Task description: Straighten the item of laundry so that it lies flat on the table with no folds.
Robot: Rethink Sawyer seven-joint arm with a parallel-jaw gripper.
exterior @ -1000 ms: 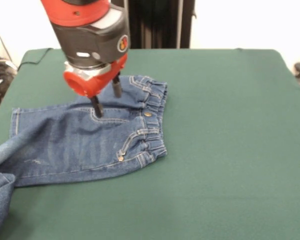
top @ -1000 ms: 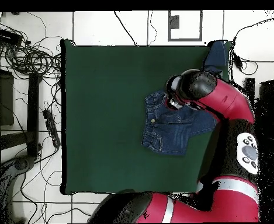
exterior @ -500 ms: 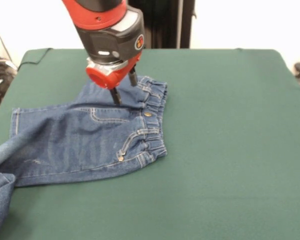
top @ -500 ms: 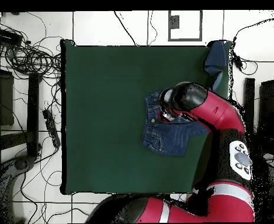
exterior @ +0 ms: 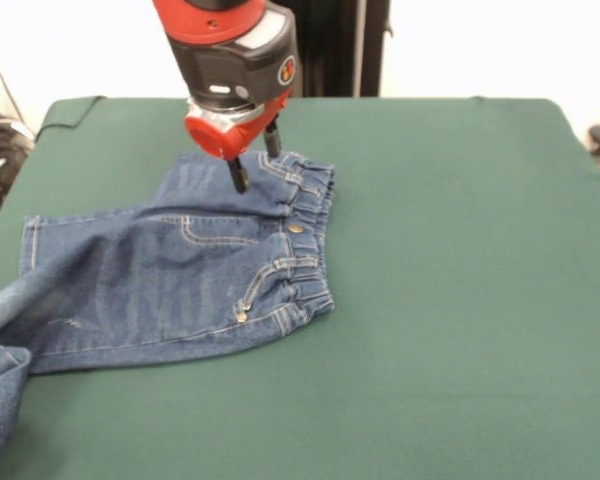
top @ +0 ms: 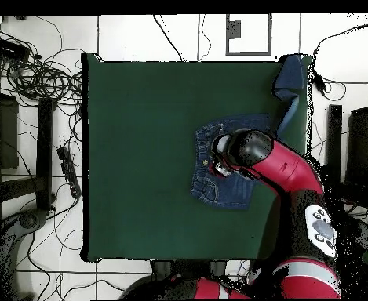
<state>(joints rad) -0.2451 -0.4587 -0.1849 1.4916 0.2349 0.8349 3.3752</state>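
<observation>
Dark green tabletop [exterior: 460,250], cloth-covered, mostly bare. Small blue jeans [exterior: 170,280] lie on it toward one side, waistband facing the middle, one leg running off the tabletop edge. Legs overlap, fabric creased, not fully flat.
</observation>
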